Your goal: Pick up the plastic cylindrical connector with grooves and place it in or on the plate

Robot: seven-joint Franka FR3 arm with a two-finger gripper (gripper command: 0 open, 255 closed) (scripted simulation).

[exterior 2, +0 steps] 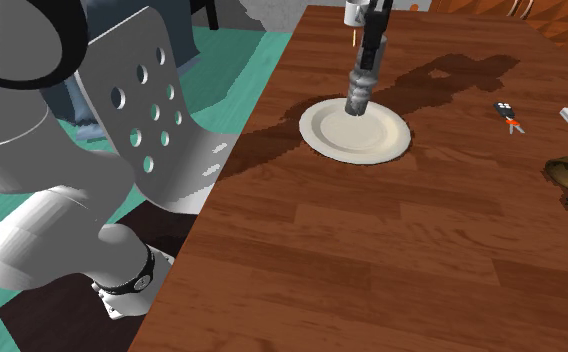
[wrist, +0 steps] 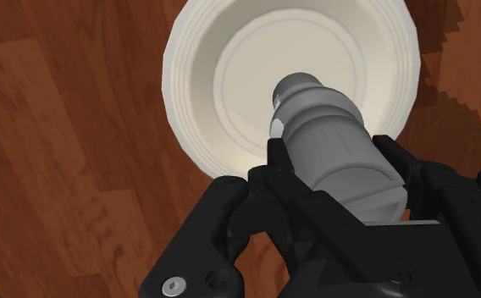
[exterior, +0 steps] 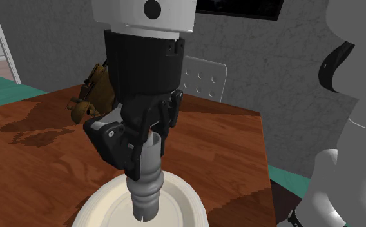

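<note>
Just over cream plate (wrist: 188,76), hand (exterior: 143,153) clasping grey connector (exterior: 146,190)

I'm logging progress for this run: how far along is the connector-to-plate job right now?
Done: the grey grooved connector is picked up, clasped roughly upright in the jaws of the gripper. In hand: it hangs over the cream plate on the wooden table, its lower end near the plate; whether it touches, I cannot tell. Left: set it down, open the jaws and withdraw.
</note>
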